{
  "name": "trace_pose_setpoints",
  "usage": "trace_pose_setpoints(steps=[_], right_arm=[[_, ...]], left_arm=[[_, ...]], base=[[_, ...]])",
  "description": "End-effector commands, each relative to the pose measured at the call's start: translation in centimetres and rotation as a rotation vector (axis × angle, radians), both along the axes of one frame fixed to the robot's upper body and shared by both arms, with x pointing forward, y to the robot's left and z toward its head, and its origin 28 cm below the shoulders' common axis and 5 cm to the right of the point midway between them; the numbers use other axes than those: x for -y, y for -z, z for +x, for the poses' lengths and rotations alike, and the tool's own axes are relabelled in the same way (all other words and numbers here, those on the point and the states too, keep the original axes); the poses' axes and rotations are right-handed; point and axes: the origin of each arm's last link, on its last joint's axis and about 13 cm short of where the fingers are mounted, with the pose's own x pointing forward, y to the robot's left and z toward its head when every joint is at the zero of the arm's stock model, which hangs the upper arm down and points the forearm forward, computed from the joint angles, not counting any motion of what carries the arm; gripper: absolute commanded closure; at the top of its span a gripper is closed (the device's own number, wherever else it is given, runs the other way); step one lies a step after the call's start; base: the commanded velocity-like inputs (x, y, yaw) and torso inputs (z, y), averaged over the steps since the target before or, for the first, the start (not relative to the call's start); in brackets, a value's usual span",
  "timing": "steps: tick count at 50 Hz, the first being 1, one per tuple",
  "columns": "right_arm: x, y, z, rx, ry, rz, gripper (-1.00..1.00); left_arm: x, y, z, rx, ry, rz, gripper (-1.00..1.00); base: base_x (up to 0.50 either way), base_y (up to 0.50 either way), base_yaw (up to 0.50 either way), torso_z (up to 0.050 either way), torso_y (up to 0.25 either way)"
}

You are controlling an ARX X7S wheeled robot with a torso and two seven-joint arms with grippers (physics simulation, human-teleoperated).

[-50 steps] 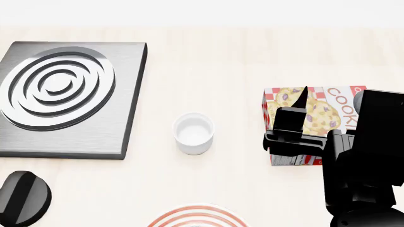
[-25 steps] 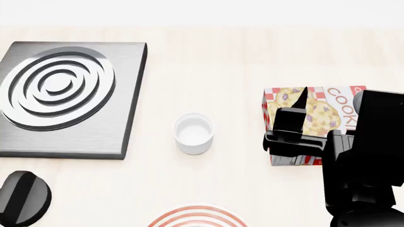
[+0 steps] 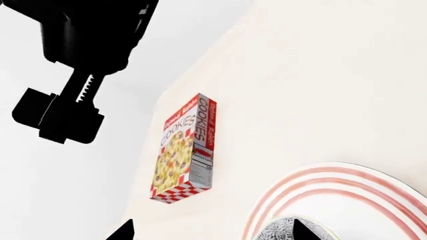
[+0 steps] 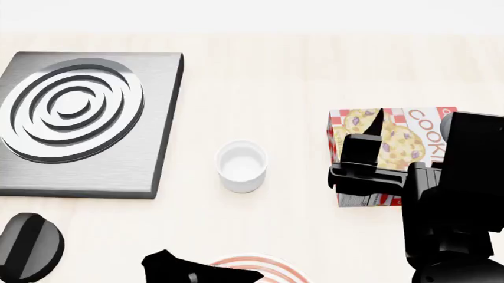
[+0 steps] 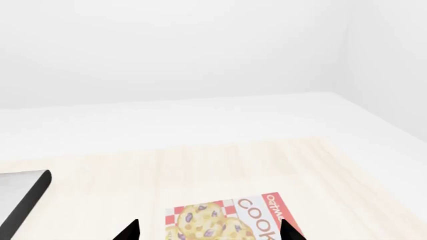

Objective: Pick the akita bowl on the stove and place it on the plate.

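Head view: stove sits at 10 o'clock on the pale table, its ringed burner bare. Its black knob lies at 8 o'clock, apart from the slab.

White cup stands near centre, between stove and cookie box, which lies flat at 3 o'clock.

Right arm fills the 4 o'clock corner, over the box. Right gripper: in its wrist view only 2 dark fingertips show, set well apart with the box between them, clasping nothing.

Plate is cut by the frame edge at 6 o'clock; only the red rings of its far rim show there. A dark part of the left arm overlaps it at 7 o'clock.

Left wrist view: plate with bowl resting on it, only the speckled rim in frame. Left gripper: 2 fingertips spread wide, one by the bowl's rim, contact unclear. Box lies beyond the plate.
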Motion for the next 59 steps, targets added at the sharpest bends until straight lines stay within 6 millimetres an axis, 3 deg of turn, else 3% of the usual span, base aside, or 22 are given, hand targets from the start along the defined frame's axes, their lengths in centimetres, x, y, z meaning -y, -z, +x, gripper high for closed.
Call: trace_pose_setpoints(steps=[1, 9, 38, 59], right_arm=[[0.1, -0.1, 0.1, 0.012, 0.004, 0.021, -1.0], [0.1, 0.0, 0.1, 0.012, 0.005, 0.021, -1.0], [0.1, -0.1, 0.1, 0.011, 0.005, 0.021, -1.0], [0.2, 0.0, 0.2, 0.008, 0.007, 0.021, -1.0]], left_arm=[[0.8, -2.8, 0.0, 0.004, -0.011, -0.17, -1.0], [0.9, -5.8, 0.0, -0.003, -0.027, -0.332, -1.0], [-2.3, -10.4, 3.0, -0.072, -0.227, -0.768, -1.0], [-4.3, -11.5, 4.2, -0.117, -0.308, -0.934, -1.0]], base=[[0.0, 0.0, 0.0, 0.0, 0.0], [0.0, 0.0, 0.0, 0.0, 0.0], [0.0, 0.0, 0.0, 0.0, 0.0], [0.0, 0.0, 0.0, 0.0, 0.0]])
